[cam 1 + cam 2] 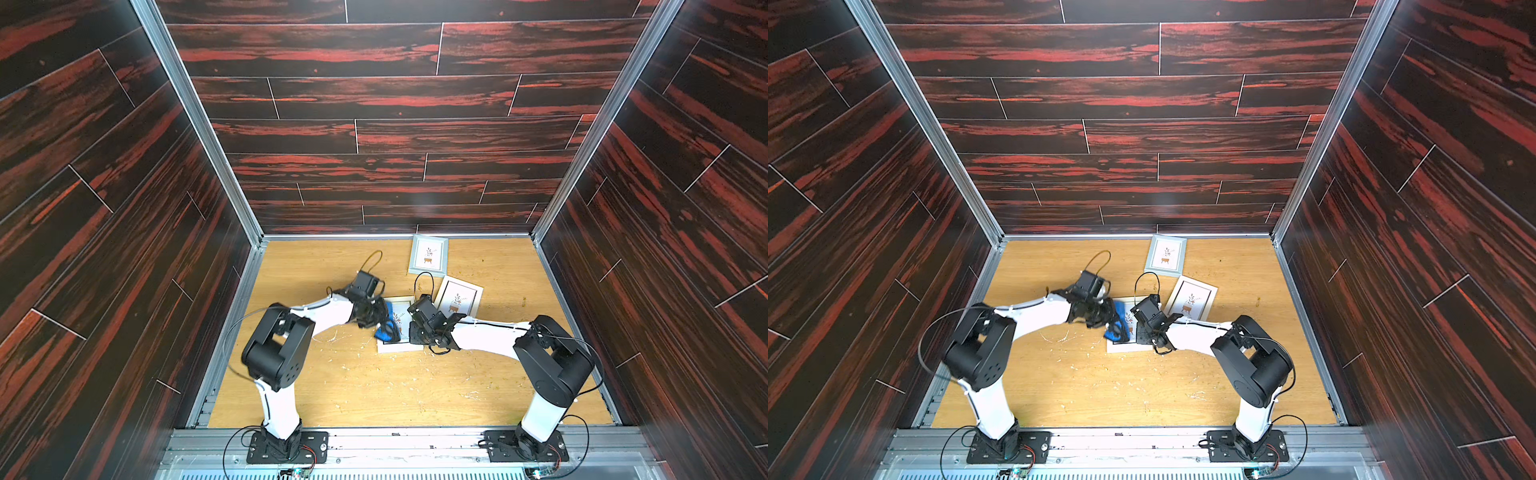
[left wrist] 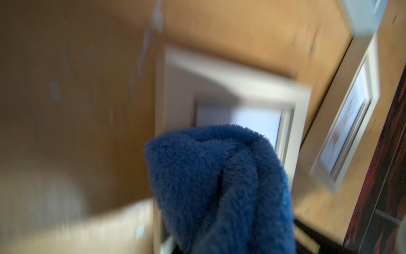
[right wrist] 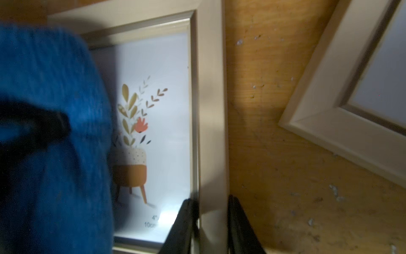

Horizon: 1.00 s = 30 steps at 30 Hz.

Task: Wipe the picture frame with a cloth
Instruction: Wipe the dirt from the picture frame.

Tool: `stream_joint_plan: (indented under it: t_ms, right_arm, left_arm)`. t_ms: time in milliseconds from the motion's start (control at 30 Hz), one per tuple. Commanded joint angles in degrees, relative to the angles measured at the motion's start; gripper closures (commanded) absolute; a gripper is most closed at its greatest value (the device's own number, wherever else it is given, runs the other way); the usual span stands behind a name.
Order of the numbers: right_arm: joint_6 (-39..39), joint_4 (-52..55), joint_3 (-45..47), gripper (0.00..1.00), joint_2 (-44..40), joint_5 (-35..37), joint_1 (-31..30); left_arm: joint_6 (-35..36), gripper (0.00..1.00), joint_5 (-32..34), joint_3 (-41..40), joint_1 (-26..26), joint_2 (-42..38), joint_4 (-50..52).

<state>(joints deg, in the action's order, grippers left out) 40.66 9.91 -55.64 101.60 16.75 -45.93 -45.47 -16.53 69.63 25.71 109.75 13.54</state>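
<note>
Over the picture frame [image 3: 211, 110], the left fingers [image 1: 376, 318] pinch the cloth [image 2: 219, 187] while the right fingers [image 3: 240, 228] clamp the frame's edge.

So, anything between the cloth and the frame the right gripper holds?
Nothing visible. The cloth, gripped in the left gripper, is over the picture frame glass. The right gripper clamps the frame's side border, clear of the cloth.

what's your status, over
Left gripper shut on cloth, over near picture frame. Right gripper clamps that frame's edge. Cream frame, grey frame lie aside, not blocking.
</note>
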Motion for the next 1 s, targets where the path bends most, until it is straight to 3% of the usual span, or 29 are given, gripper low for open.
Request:
stream_joint_plan:
  t_ms: [0, 267, 367, 600, 667, 800, 967]
  right_arm:
    - [0.19, 2.22, 0.97, 1.00, -1.76, 1.89, 0.22]
    - [0.18, 1.95, 0.84, 1.00, -1.24, 1.59, 0.14]
    - [0.36, 1.69, 1.17, 1.00, -1.23, 1.39, 0.21]
    - [0.66, 1.38, 2.11, 1.00, -2.54, 1.30, 0.19]
    - [0.96, 1.25, 2.37, 1.00, -2.92, 1.38, 0.22]
    - [1.07, 1.07, 2.46, 1.00, -2.92, 1.26, 0.21]
    - [0.37, 1.65, 1.64, 0.99, -2.16, 2.03, 0.30]
  left_arm:
    - [2.35, 1.00, 1.33, 4.00, -1.14, 1.25, 4.46]
    - [-1.03, 1.00, 1.00, -12.18, 3.73, -9.03, 0.80]
    - [0.28, 1.00, 1.66, -8.37, 2.76, -7.14, 2.04]
    - [3.59, 1.00, 1.86, 12.40, 1.18, 6.56, 9.18]
    - [2.25, 1.00, 0.31, 13.30, 2.09, 7.42, 9.25]
    - [1.49, 1.00, -0.26, 9.20, 6.17, 4.62, 8.03]
    - [0.16, 1.00, 0.98, -4.09, 6.77, -5.23, 0.97]
